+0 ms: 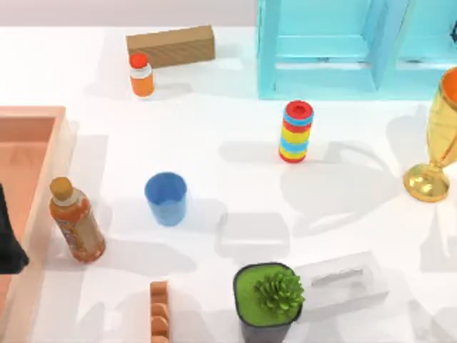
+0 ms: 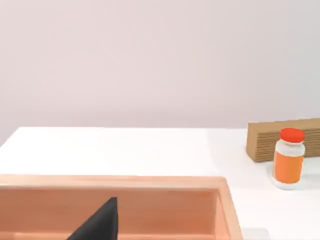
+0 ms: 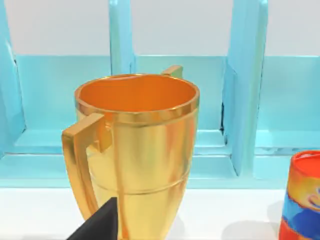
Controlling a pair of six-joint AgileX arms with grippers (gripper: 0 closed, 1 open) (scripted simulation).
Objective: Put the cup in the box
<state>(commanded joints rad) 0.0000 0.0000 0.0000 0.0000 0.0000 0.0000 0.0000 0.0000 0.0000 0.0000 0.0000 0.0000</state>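
Blue cup (image 1: pixel 166 198) stands upright on the table, right of the box (image 1: pixel 44 191). I can't tell either gripper's state.

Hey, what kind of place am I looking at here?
Probably a simulated tabletop test scene, not a real room: a plain white table carries unrelated props, such as a small blue cup, a golden trophy goblet and a salmon-orange open box.

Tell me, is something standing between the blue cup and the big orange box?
Yes. The orange drink bottle stands on the table between the cup and the box, right beside the box's wall. The cup could be lifted over it.
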